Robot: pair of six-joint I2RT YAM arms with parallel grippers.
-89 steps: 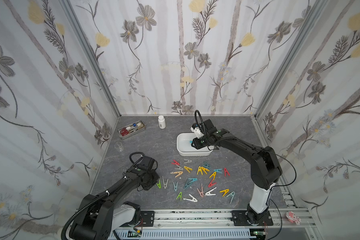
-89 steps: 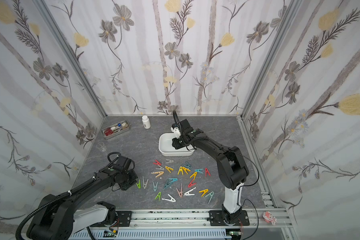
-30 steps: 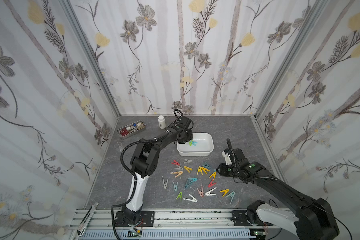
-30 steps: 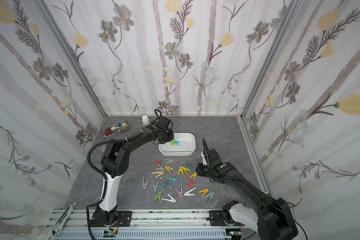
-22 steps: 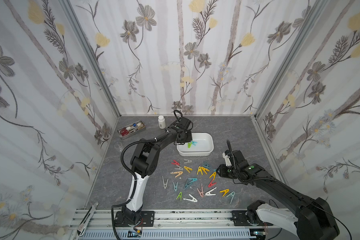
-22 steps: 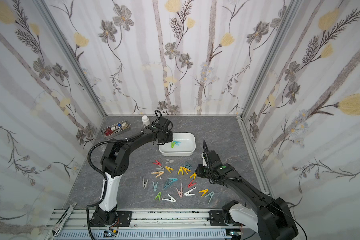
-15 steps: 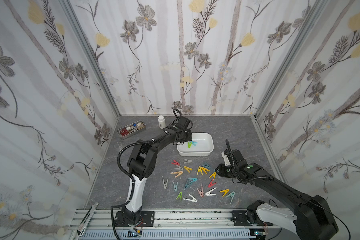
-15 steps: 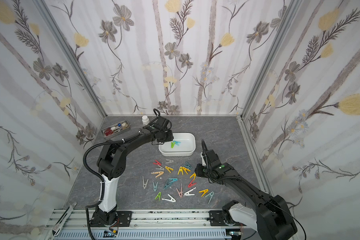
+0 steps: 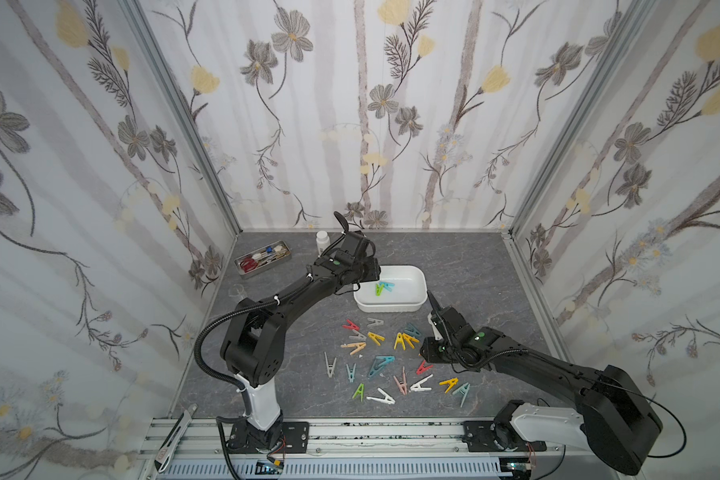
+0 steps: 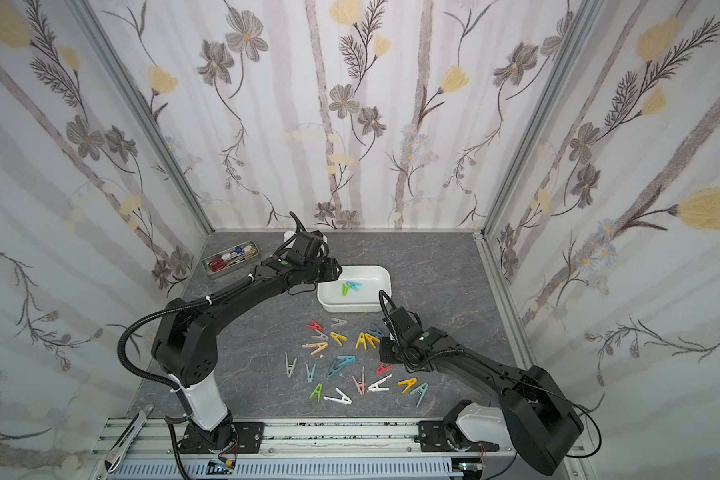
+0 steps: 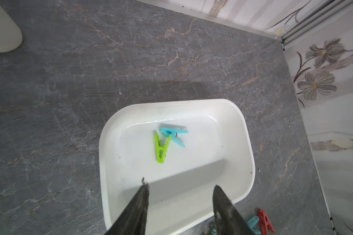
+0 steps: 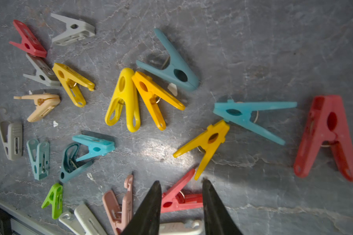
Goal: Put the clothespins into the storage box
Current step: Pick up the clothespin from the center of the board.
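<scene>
Left pincer (image 11: 179, 183) hangs open and empty over your white storage box (image 11: 251, 154), where a green clothespin (image 11: 161, 148) and a blue clothespin (image 11: 172, 134) lie touching. Your right pincer (image 12: 180, 181), jaws apart, straddles a red clothespin (image 12: 179, 200) among the other clothespins (image 9: 404, 340) strewn on the counter (image 9: 474, 266).

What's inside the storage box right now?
In the storage box, a green clothespin and a light-blue clothespin lie touching. The left tool hides a strip of its floor; the rest shows nothing else.
</scene>
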